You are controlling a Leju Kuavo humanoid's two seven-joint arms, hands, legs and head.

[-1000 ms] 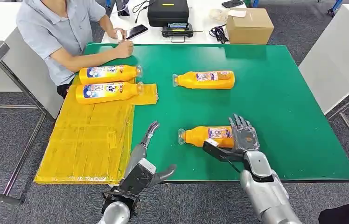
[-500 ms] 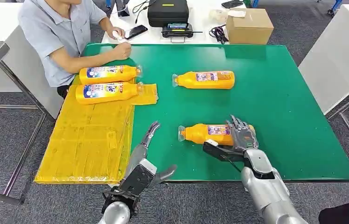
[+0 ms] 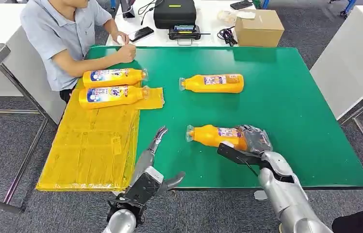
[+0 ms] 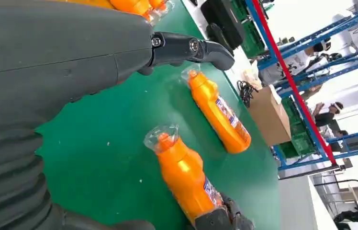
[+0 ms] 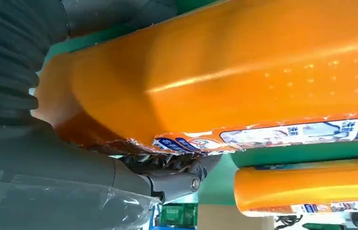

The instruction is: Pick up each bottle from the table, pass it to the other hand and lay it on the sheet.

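The near bottle (image 3: 216,136) is gripped at its base by the right hand (image 3: 253,141), long axis sideways, cap pointing left toward the yellow sheet (image 3: 92,141); the left hand (image 3: 151,170) is held spread, holding nothing.

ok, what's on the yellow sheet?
Two bottles lying flat at the far end of the sheet. Whatever is under the sheet is covered.

There are four bottles (image 3: 114,76) (image 3: 114,95) (image 3: 212,83) (image 3: 216,136), one sheet (image 3: 92,143), one table (image 3: 291,107), one box (image 3: 259,26), one person (image 3: 60,34) and two hands (image 3: 153,167) (image 3: 252,143).
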